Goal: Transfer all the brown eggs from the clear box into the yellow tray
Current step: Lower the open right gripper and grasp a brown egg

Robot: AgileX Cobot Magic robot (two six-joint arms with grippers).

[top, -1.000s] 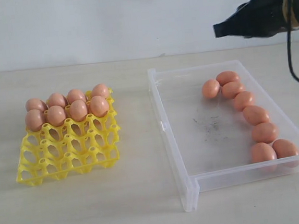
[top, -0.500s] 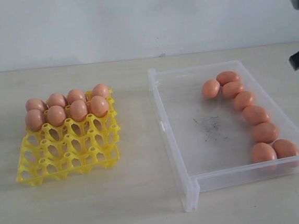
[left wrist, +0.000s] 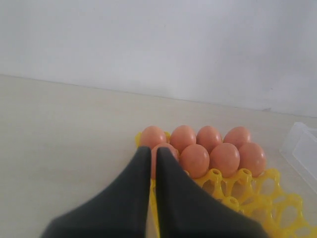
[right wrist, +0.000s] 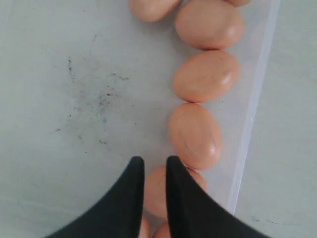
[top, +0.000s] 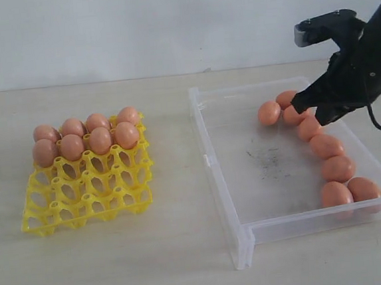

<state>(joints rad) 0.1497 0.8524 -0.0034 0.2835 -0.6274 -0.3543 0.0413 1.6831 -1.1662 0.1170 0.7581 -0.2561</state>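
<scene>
The right hand [right wrist: 151, 161], barely parted and empty, hovers over the brown eggs [top: 337, 168] lining the 3 o'clock wall of the clear box [top: 209, 161]. Spread wider (the row is tight), straddle one egg's short axis, squeeze gently; the yellow tray [top: 82, 202] sits at 9 o'clock.

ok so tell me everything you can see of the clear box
The clear box is a large, shallow rectangle of colourless transparent plastic with low walls, lying flat on the pale table, right of the yellow tray in the exterior view. Dark scuffs mark its floor. Eight brown eggs lie inside in a curved line along its right wall. The right gripper hangs over the far eggs.
</scene>
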